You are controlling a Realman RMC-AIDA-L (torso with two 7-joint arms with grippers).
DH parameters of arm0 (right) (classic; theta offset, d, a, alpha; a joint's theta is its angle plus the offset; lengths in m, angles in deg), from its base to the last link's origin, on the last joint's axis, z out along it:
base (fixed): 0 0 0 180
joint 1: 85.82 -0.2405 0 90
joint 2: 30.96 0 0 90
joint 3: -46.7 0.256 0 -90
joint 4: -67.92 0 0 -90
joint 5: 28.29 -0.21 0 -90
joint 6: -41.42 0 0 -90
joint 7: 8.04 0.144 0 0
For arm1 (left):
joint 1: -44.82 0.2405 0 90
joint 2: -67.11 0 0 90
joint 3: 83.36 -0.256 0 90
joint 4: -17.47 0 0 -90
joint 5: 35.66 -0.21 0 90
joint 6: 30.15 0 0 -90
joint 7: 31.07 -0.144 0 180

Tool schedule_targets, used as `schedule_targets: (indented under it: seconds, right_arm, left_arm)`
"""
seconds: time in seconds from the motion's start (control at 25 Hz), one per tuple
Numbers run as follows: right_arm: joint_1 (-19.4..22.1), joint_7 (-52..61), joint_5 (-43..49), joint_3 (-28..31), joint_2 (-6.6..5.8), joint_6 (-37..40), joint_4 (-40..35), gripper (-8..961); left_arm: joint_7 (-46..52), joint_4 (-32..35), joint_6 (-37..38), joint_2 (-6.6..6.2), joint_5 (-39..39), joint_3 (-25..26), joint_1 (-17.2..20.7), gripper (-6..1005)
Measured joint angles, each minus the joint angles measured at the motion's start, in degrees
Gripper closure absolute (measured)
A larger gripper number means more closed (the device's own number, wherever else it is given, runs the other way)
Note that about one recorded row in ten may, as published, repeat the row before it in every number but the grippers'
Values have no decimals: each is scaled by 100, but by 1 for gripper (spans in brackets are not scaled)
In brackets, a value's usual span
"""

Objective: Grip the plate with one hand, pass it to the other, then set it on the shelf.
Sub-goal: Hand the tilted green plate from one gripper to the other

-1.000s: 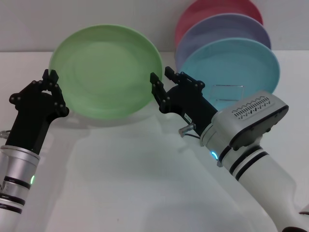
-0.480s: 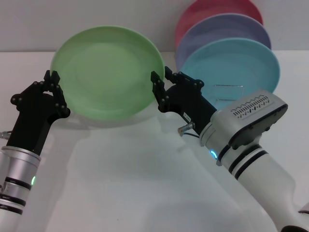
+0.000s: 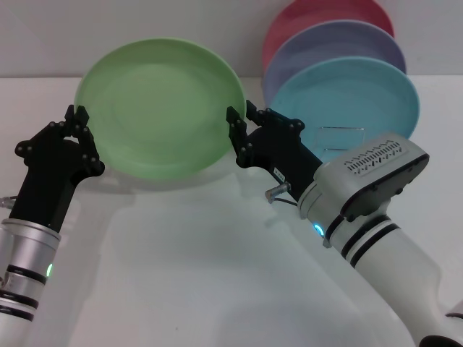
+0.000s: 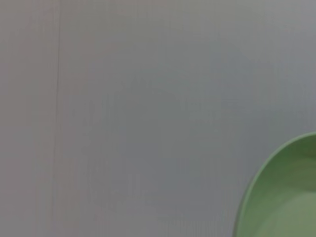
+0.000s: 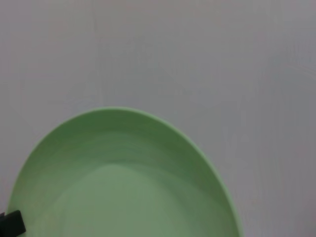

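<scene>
The light-green plate [image 3: 160, 107] is held up off the white table [image 3: 202, 275], tilted with its face toward the camera, between the two arms. The left gripper [image 3: 77, 124] on the slim black-and-silver arm pinches the plate's left rim with its fingers closed on it, while the right gripper [image 3: 241, 127] on the bulky white arm sits at the right rim with a finger on either side of the edge; whether it is clamped tight I cannot tell. The wire rack [image 3: 340, 137] stands behind to the right, holding a sky-blue plate [image 3: 347, 101], a lavender plate [image 3: 329, 40] and a red plate [image 3: 325, 13] upright.
</scene>
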Motion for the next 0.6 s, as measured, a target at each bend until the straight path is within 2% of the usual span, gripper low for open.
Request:
schedule_targets:
  seconds: [0.6]
  right_arm:
    - [1, 2, 0, 9, 1, -14, 0, 755]
  left_arm:
    - [-9, -4, 0, 0, 0, -27, 13, 873]
